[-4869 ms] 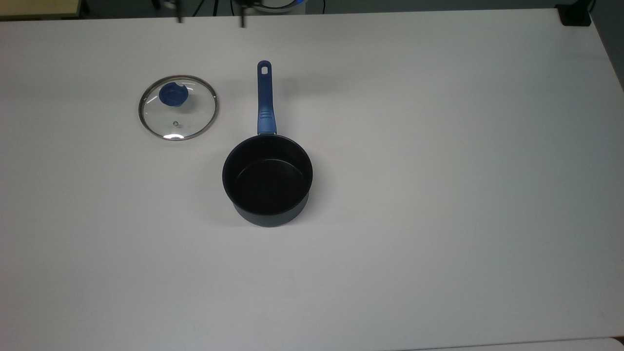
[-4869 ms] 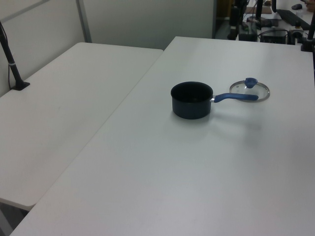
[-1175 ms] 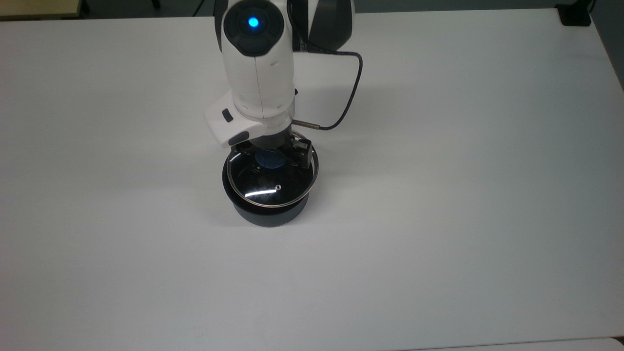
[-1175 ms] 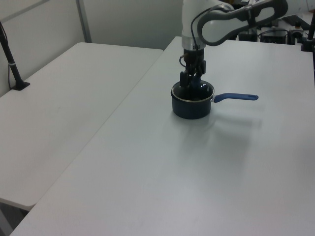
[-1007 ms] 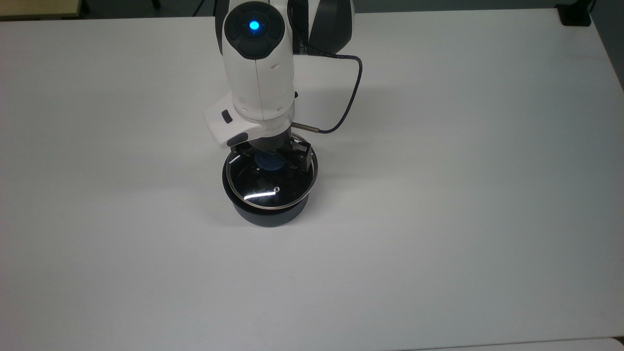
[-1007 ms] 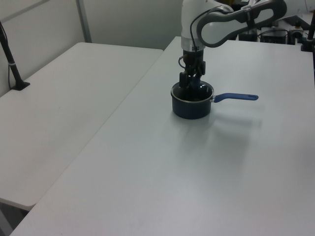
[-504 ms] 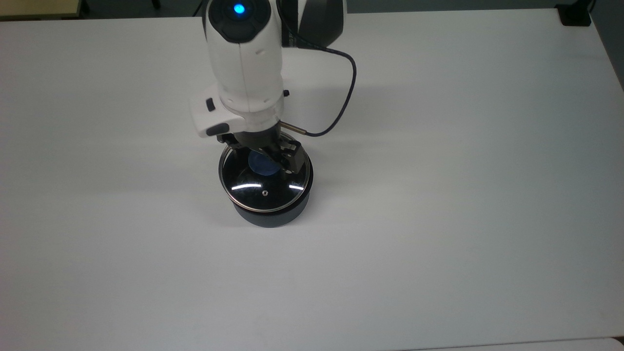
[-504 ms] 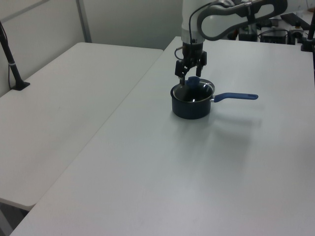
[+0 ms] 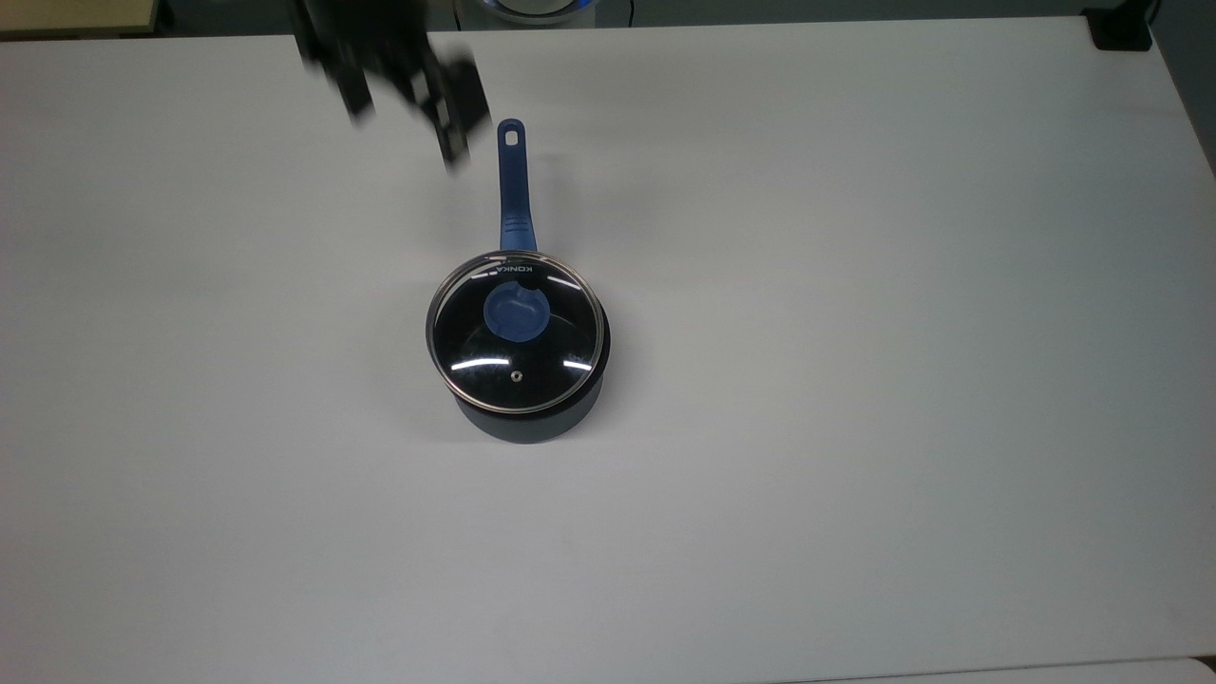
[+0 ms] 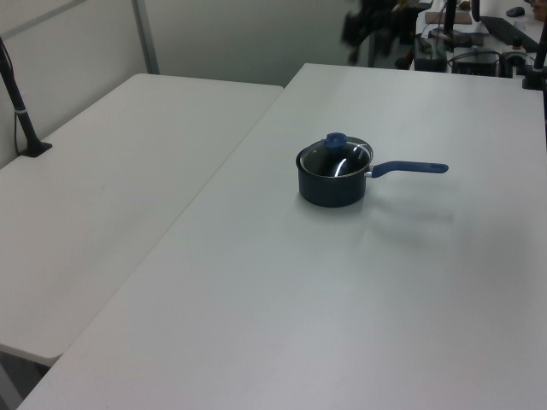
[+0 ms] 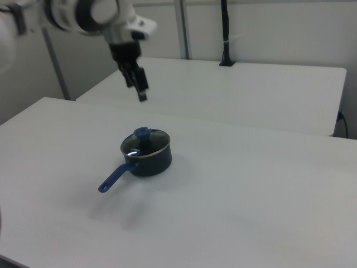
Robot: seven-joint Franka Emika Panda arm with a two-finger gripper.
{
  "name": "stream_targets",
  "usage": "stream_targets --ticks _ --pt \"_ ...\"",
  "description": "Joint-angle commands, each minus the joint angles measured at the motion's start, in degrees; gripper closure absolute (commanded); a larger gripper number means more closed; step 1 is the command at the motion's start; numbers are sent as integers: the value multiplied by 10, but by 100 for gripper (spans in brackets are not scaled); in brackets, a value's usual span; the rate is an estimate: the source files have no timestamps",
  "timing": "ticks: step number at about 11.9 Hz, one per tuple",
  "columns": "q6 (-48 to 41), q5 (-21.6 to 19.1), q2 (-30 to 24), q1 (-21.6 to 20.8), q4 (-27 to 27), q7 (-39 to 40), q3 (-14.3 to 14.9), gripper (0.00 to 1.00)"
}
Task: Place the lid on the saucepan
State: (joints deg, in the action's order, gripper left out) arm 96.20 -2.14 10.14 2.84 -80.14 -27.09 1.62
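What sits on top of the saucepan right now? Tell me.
The lid sits on the saucepan, blue knob up. Through the glass the inside looks dark; its floor is hard to make out.

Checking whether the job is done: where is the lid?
The lid sits on the saucepan near the top view's centre, blue knob up.

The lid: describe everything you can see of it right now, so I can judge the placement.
The lid is a round clear glass disc with a thin metal rim, a blue knob at its centre, a small steam vent and lettering near the edge. It sits on the saucepan, covering the mouth, and looks about level in the left view and the right view. Light streaks reflect off the glass. Nothing else touches it; the gripper is well away, up beside the handle's end.
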Motion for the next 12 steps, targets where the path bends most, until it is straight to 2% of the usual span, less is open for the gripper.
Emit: stream_targets --ticks 1,3,6,9,12 --pt "-96 -10 -133 -3 -96 83 8 0" --pt "-112 -9 -160 -6 -111 116 8 0" --pt "-74 -5 -158 -1 -113 255 13 0" --pt "-14 20 -141 -3 -111 264 13 0" --pt "-10 21 -140 -4 -112 262 13 0"
